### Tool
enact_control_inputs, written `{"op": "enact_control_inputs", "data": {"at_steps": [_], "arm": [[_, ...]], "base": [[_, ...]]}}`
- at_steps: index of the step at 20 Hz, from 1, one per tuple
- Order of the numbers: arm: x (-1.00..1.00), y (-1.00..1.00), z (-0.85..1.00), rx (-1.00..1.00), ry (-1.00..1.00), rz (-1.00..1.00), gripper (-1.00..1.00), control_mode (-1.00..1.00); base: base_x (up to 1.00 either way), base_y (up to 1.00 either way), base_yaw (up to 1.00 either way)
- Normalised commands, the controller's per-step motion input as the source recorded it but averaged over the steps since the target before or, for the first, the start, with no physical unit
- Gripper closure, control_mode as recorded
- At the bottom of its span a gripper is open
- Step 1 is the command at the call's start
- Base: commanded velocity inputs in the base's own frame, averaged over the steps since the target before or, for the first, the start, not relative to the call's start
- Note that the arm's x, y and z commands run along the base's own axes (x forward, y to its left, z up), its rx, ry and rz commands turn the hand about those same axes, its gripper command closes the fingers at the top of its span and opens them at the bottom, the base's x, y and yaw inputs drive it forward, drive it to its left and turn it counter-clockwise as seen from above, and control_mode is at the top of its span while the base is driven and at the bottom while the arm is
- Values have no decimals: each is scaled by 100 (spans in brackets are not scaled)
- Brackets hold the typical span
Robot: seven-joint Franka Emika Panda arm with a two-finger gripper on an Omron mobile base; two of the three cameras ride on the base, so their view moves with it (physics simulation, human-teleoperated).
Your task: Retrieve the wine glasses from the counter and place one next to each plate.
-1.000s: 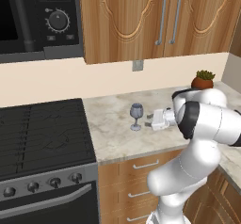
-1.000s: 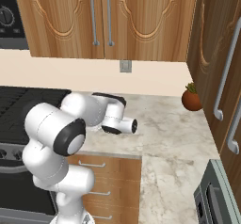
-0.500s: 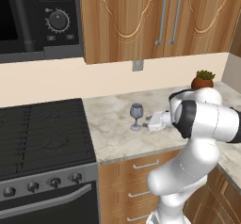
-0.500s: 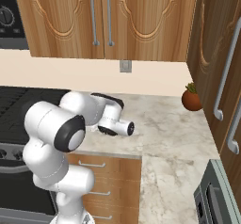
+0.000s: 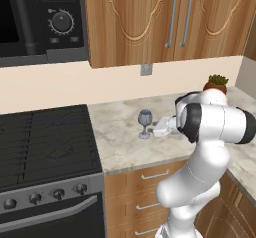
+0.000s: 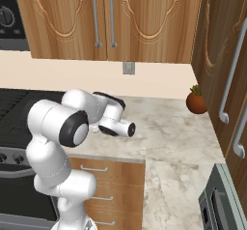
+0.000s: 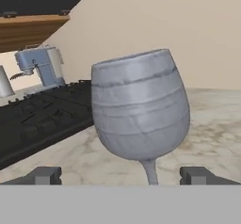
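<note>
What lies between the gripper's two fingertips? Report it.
The wine glass: in the hand view its stem rises between the open gripper tips, nearer the right one, bowl above them, touching neither. The left base view shows the glass upright on the counter.

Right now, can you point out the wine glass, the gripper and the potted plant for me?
wine glass (image 7: pixel 140 111), hand view, on the middle of its bowl.
gripper (image 7: pixel 122 175), hand view, midway between its two open fingertips.
potted plant (image 6: pixel 196 102), right base view, on its round brown pot.
</note>
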Motion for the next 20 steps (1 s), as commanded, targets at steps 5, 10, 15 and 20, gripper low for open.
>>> {"op": "enact_control_inputs", "data": {"at_steps": [5, 10, 15, 20], "arm": [[8, 0, -18, 0, 3, 0, -100, -100], [5, 0, -12, 0, 2, 0, -100, -100], [26, 0, -4, 0, 2, 1, -100, -100], [10, 0, 0, 4, 4, 12, -100, -100]], "base": [[0, 0, 0], [0, 0, 0], [0, 0, 0], [0, 0, 0]]}}
